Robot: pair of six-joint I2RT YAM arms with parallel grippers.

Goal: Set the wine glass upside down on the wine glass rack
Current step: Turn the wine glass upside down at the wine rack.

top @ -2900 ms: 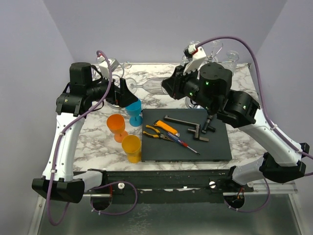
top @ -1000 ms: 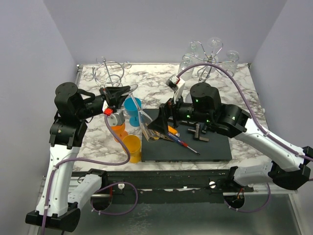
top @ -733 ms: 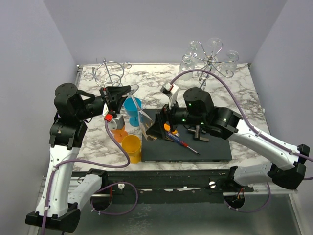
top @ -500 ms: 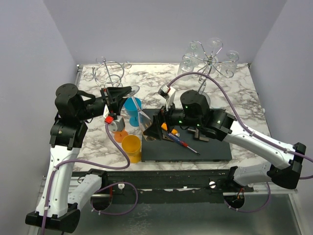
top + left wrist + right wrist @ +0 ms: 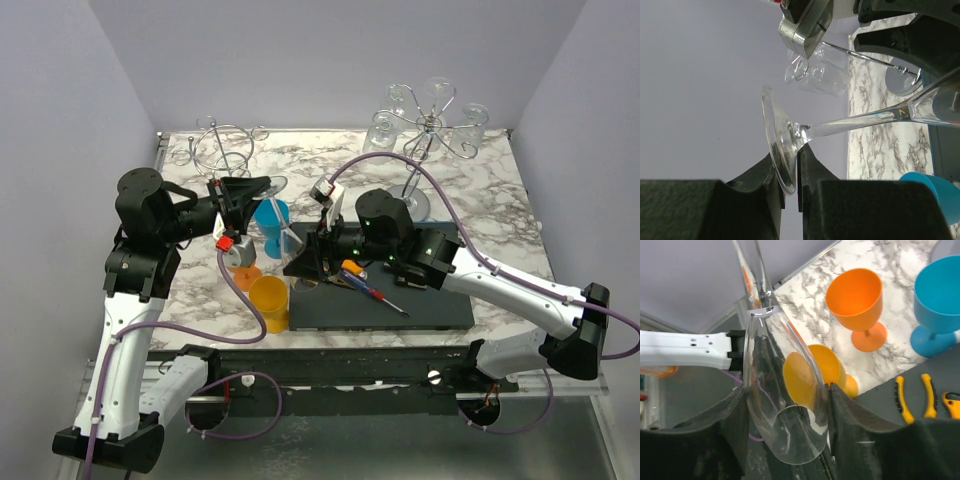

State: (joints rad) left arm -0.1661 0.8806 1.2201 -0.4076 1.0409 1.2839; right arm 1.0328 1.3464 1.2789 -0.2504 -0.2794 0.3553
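Wine glass (image 5: 850, 122) mid-handover: left tool (image 5: 788, 167) pinches its foot while my right tool (image 5: 788, 410) straddles the bowl to take it, though whether it's gripping yet, I can't tell.

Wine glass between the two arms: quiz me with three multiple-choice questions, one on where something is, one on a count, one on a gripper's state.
1. The wine glass bowl is: A between the right gripper's fingers; B on the rack; C on the mat.
2. Plastic goblets on the table: A two; B three; C four.
3. The left gripper is: A open; B shut on the glass's foot; C shut on pliers.
Answers: 1 A, fingers flank the bowl. 2 B, orange, blue, yellow. 3 B, fingers pinch the foot.
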